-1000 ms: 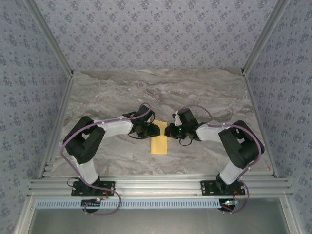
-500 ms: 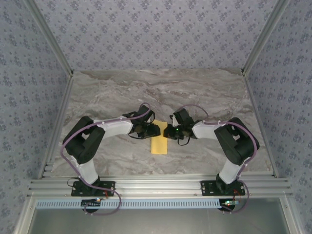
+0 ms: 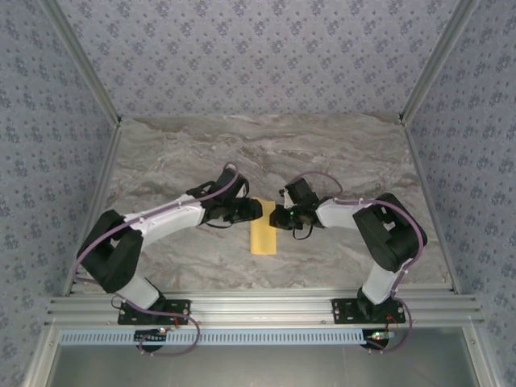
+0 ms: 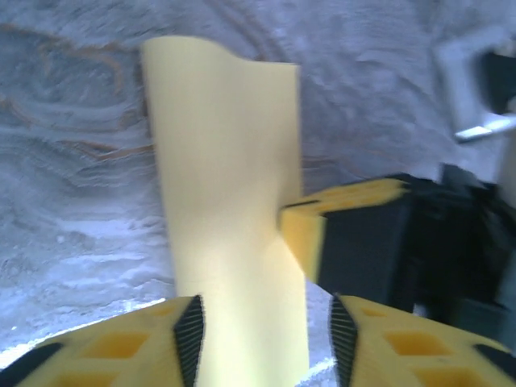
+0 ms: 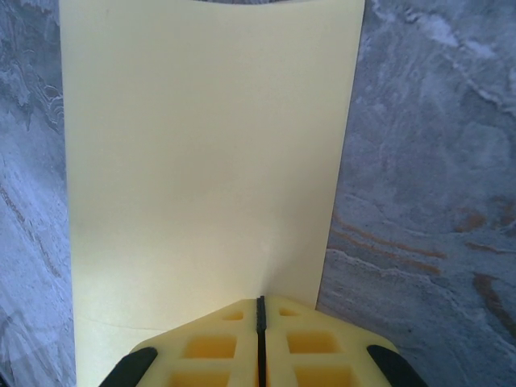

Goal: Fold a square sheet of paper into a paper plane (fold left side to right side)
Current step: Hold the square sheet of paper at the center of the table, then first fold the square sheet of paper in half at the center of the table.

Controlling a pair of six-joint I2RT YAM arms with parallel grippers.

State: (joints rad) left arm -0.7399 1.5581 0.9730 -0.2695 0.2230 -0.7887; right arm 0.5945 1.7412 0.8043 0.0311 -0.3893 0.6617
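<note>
Right hand (image 5: 260, 310) on paper (image 5: 201, 161) (likely folded)

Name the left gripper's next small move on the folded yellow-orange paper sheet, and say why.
Probably close the left gripper on the folded yellow-orange paper sheet. Its open jaws straddle the sheet's near end, the far edge curls up off the table, and the shut right gripper touches the sheet's other edge.

The square sheet of paper (image 3: 263, 238) lies on the counter (image 3: 347, 153) at mid-frame of the top view. The left pincer (image 3: 258, 211) stands over its upper left edge. The right pincer (image 3: 276, 217) is just opposite, over its upper right edge.
</note>
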